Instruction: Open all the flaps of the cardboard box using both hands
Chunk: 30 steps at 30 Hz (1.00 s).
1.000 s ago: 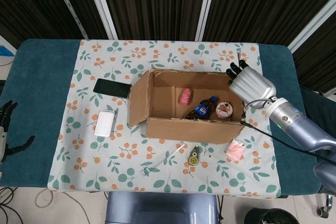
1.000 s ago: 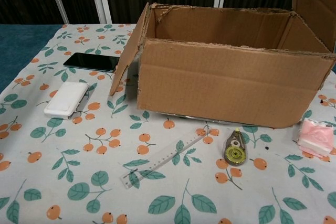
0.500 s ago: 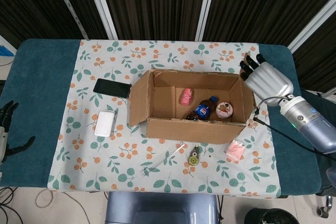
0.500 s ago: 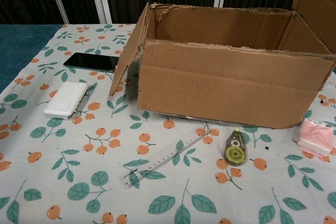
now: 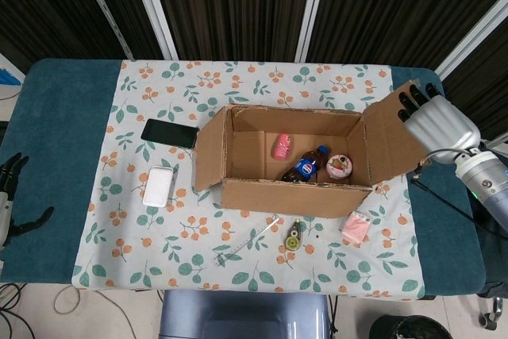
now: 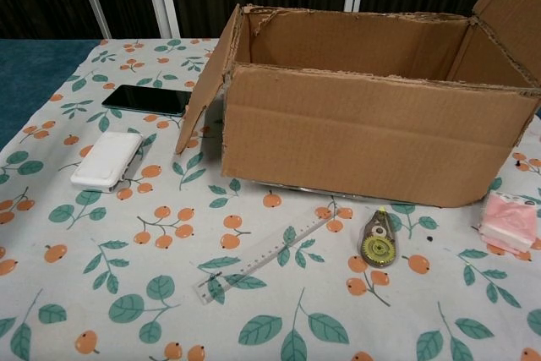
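Cardboard box point(image 5: 298, 160) sits mid-tabletop point(image 5: 71, 156), just left of the right robot hand point(image 5: 432, 117). Corrugated brown board, ragged torn rims. Right flap point(image 5: 390, 136) tilts outward, fingertips point(image 5: 413, 101) hooked over its top edge; judged best to push outward, not upward. Left robot hand point(image 5: 9, 196) released, idle, far off.

Brown cardboard box point(image 5: 298, 196), white tablecloth point(image 5: 159, 228) with orange fruit and green leaves, black phone point(image 5: 170, 132).
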Each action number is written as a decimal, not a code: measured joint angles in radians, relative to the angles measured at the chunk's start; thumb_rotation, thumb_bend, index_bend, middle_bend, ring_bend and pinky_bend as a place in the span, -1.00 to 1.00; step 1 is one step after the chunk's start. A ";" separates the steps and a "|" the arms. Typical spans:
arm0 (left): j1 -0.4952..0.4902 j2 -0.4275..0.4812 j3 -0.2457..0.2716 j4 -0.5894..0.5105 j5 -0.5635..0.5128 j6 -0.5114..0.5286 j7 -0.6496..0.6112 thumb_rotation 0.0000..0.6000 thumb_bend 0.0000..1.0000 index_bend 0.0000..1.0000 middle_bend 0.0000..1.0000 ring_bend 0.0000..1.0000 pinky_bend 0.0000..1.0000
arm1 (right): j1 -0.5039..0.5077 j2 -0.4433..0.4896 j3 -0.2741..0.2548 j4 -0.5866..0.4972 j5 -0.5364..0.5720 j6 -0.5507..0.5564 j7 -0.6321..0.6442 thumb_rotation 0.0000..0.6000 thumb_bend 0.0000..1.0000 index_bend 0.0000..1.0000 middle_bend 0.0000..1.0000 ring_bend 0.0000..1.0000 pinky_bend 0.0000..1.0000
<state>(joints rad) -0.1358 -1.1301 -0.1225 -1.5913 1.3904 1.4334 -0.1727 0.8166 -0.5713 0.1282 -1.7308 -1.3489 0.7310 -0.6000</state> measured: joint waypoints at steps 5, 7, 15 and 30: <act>0.001 0.000 0.001 0.001 0.003 0.002 0.002 1.00 -0.59 -1.00 -1.00 -1.00 -0.89 | -0.040 0.000 -0.017 0.007 0.007 0.015 0.001 1.00 0.11 -0.41 -0.70 -0.75 -0.52; 0.001 0.000 0.002 0.000 0.004 0.003 0.003 1.00 -0.59 -1.00 -1.00 -1.00 -0.89 | -0.056 -0.005 -0.025 0.014 0.011 0.019 -0.001 1.00 0.10 -0.41 -0.70 -0.76 -0.52; 0.000 -0.001 0.004 0.000 0.005 0.002 0.015 1.00 -0.59 -1.00 -1.00 -1.00 -0.89 | -0.109 -0.031 -0.038 0.032 0.053 0.063 -0.001 1.00 0.09 -0.48 -0.75 -0.78 -0.52; 0.005 0.005 0.030 -0.007 0.015 0.002 0.136 1.00 -0.91 -1.00 -1.00 -1.00 -0.95 | -0.362 -0.191 -0.034 -0.048 0.111 0.473 0.208 1.00 -0.46 -0.99 -1.00 -0.97 -0.56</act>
<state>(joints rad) -0.1304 -1.1253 -0.0928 -1.5978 1.4056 1.4354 -0.0362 0.4551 -0.7622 0.0945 -1.7791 -1.2375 1.2037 -0.3923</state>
